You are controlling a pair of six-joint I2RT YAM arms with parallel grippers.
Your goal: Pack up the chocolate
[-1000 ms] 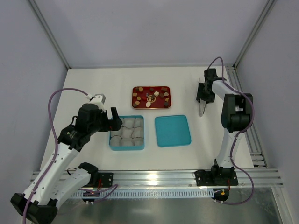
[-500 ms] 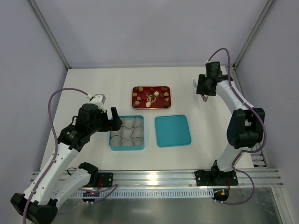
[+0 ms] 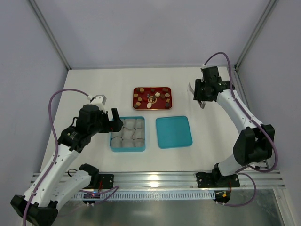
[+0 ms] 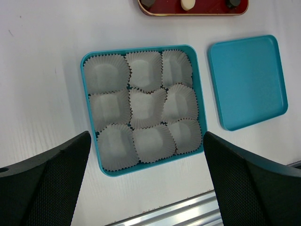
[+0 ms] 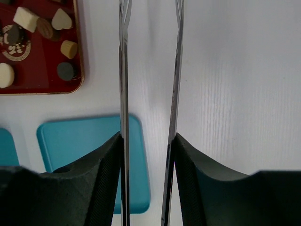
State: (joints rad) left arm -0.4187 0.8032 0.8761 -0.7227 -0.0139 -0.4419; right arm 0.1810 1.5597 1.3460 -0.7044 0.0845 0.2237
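The chocolate (image 3: 157, 94) lies as several small brown, tan and cream pieces on a red tray (image 3: 152, 108) at mid table; the pieces (image 5: 26, 19) also show in the right wrist view. The teal box (image 3: 128, 150), (image 4: 155, 165) holds crinkled paper cups (image 4: 146, 106) with nothing in them. My left gripper (image 4: 148, 188) hovers open over the box's left edge. Right of the tray, above bare table, my right gripper (image 3: 200, 94), (image 5: 146, 141) holds metal tweezers (image 5: 123, 70), whose two blades stand apart with nothing between them.
The teal lid (image 3: 173, 132), (image 4: 247, 80) lies flat just right of the box. An aluminium rail (image 3: 155, 179) runs along the near table edge. Frame posts and white walls bound the back and sides.
My right arm has risen and shifted a little left, and its fingers have squeezed the tweezers slightly narrower. The left arm has not moved.
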